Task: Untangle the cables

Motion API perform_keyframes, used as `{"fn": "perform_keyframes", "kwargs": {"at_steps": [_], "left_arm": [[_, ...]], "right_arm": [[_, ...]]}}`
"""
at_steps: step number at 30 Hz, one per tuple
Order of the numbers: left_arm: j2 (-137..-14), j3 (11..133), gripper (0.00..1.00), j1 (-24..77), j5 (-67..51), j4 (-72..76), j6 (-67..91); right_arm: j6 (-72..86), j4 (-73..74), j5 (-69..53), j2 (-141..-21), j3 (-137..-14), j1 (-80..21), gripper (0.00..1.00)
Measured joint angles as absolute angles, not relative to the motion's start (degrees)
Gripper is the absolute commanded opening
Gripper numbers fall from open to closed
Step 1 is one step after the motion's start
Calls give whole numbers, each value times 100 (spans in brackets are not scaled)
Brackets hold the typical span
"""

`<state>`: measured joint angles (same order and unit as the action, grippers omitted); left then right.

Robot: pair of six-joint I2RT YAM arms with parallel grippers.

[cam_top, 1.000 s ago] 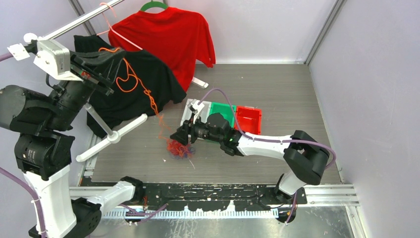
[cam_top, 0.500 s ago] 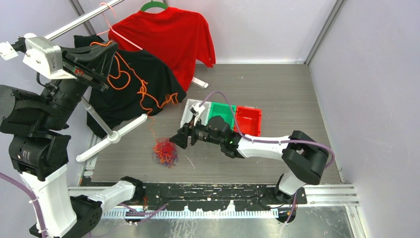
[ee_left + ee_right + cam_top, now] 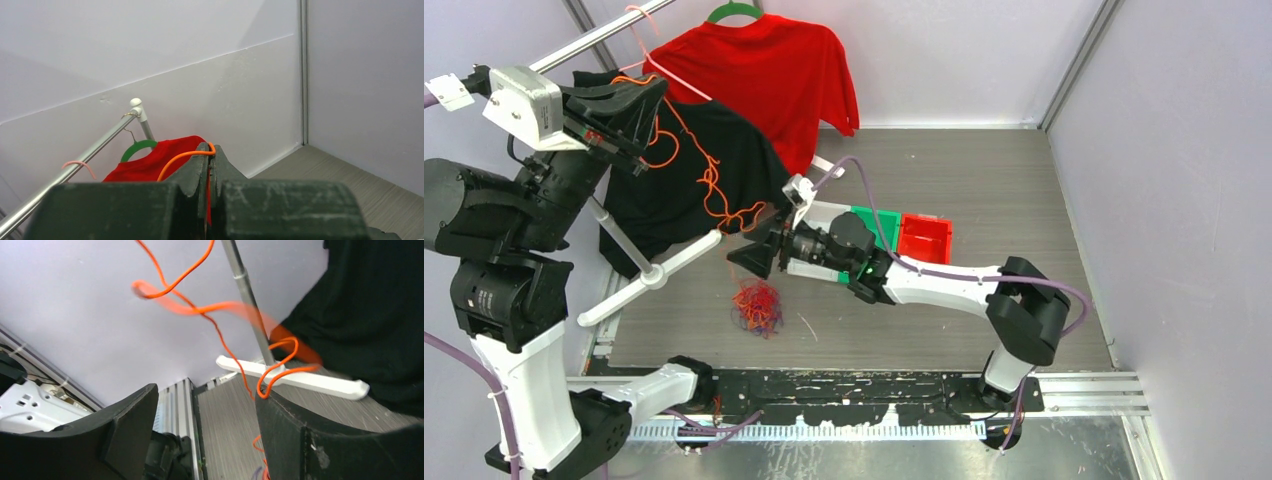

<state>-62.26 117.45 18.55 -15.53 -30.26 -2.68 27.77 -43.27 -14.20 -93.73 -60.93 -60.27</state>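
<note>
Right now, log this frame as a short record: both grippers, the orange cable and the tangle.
left gripper: raised, shut on orange cable
right gripper: open, holding nothing, above the table
orange cable: hangs from left gripper in front of black shirt, down past right gripper
tangle: red, orange and blue clump on table, no gripper on it
cable joined to tangle: cannot tell

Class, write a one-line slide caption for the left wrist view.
Left tool pinches an orange cable; red shirt hangs behind.
</note>
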Motion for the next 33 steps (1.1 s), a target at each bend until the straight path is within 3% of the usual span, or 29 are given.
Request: {"fn": "perform_keyframes", "kwargs": {"at_steps": [12,18,22,33], "left_arm": [[-6490,12287,0,1855,-1702,-2941,-397],[-6517,12462,0,1855,-1758,-2939,-401],[-6528,12505,0,1855,-1763,-2912,-454],[-6914,12943,0,1855,-1756,-2418,-781]], "right_arm": [[3345,-5076,-1791,-10742,-6477,-6154,73],[3446,-5214,-1636,-11402,-6823,-6217,40],[3476,-5408,-1525,-11518,-6904,-6222,4],[3024,-5127,-902,-11443,-6237,-6222,1]]}}
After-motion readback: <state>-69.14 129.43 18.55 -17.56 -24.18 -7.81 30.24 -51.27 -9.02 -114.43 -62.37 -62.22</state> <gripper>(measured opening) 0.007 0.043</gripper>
